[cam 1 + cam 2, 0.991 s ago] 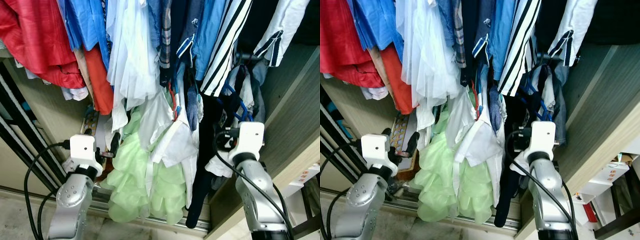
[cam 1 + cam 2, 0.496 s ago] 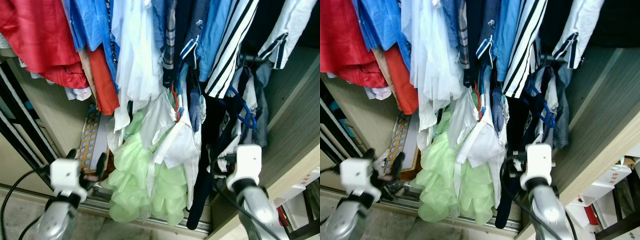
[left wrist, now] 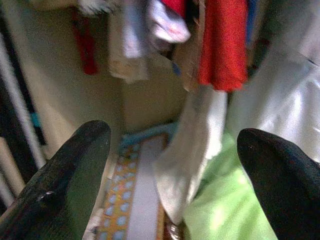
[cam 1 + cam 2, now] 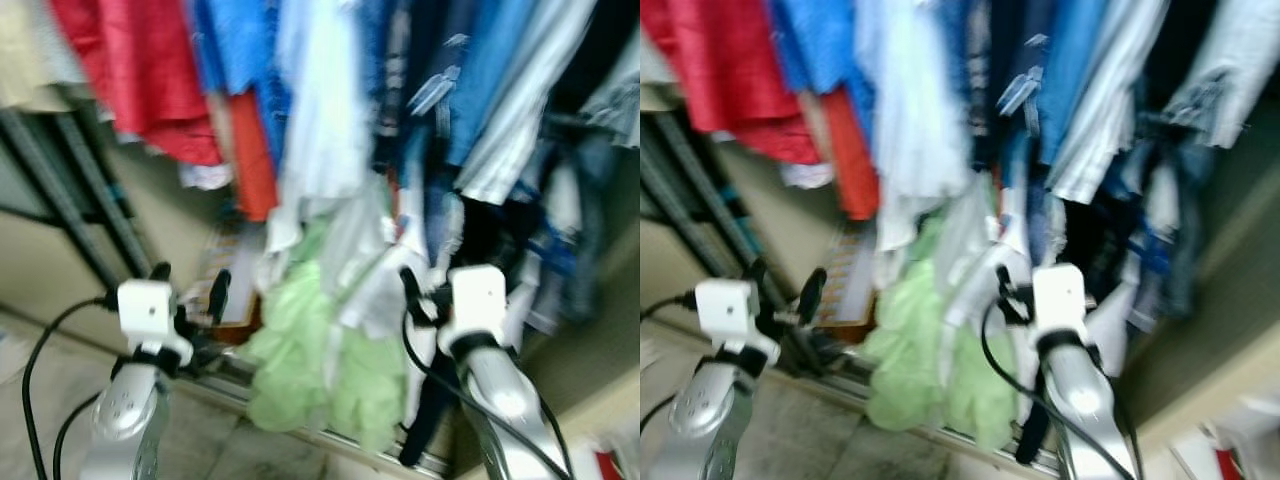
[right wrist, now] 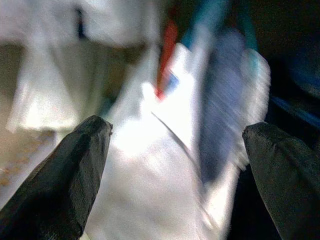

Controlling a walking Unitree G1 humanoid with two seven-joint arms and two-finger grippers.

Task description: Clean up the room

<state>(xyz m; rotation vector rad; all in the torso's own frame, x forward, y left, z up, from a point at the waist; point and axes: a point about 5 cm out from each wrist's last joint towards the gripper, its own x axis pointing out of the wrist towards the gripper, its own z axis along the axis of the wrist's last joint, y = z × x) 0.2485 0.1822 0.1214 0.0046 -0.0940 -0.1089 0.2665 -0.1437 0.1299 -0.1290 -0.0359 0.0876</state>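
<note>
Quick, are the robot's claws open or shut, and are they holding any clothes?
Left gripper: open, holding nothing, raised toward the hanging clothes.
Right gripper: open, holding nothing, in front of a white garment.

Hanging clothes (image 4: 330, 130) crowd the wardrobe; floor (image 4: 40, 380) open.

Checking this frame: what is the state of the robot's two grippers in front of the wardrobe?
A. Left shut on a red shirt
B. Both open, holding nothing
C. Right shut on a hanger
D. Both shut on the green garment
B: in the wrist views the left gripper and right gripper each show their black fingers spread wide with hanging clothes beyond, including the pale green garment.
</note>
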